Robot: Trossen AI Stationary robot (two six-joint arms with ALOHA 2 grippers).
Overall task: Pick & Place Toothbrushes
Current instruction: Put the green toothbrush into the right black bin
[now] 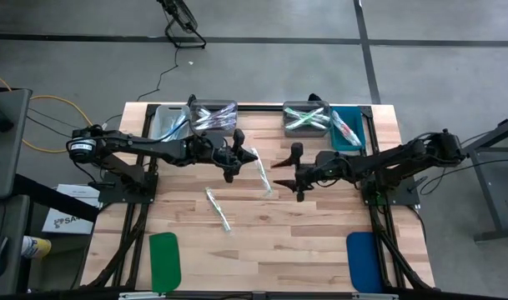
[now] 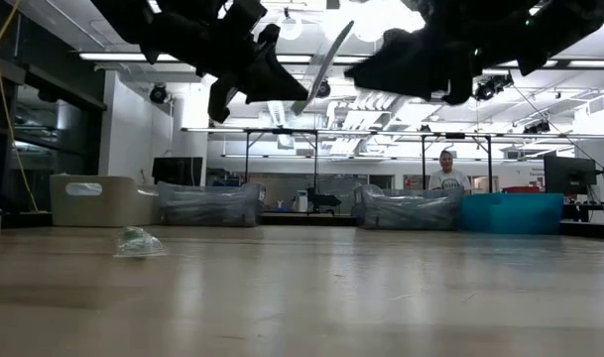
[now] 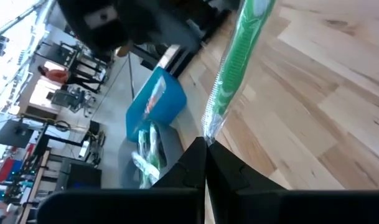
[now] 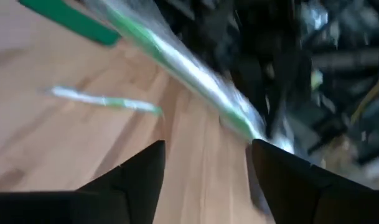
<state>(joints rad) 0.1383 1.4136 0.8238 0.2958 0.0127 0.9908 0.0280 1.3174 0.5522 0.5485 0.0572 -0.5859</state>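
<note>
Wooden counter (image 1: 320,233) stands on a grey floor, with an open workshop beyond it where a person (image 2: 446,171) is visible behind the far bins. Along the counter's far edge sit two grey bins (image 1: 213,116) (image 1: 306,118) filled with wrapped toothbrushes, flanked by a clear bin (image 1: 166,122) and a blue bin (image 1: 349,130). A green pad (image 1: 164,259) and a blue pad (image 1: 363,260) lie at the near corners.

Left pincer (image 1: 233,157) is raised above the counter's middle, clenched on one end of a green-accented toothbrush (image 1: 260,172); the stick hangs free of the surface and slants toward the right arm. In the left wrist view the wrapper's end is pinched between the closed fingers (image 3: 190,163).

Right pincer (image 1: 295,172) hovers just beside that same toothbrush, released, its fingers (image 4: 139,171) spread wide and holding nothing.

Second toothbrush (image 1: 218,208) lies flat on the counter, nearer the front edge, apart from both arms.
</note>
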